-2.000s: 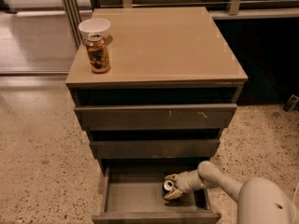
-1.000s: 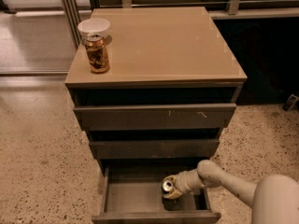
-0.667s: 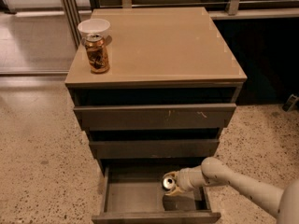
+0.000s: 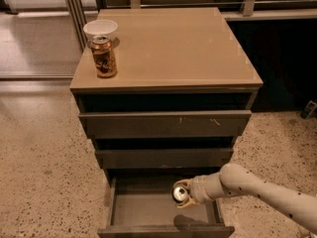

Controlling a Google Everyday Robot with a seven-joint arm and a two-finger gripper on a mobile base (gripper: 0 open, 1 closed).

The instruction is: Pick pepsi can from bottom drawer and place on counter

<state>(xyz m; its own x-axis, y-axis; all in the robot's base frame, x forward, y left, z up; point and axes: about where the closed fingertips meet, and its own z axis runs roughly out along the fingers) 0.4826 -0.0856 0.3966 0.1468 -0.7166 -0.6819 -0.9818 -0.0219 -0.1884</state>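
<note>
As the gripper hovered over the open drawer, we saw its jaws pinching the can clear of the drawer floor, silver top facing us.

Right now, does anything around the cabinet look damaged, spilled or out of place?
Only the top drawer looks marked: pale scratches on its front, right of centre. The bottom drawer stands open, with the gripper holding the pepsi can over it. Nothing spilled.
</note>
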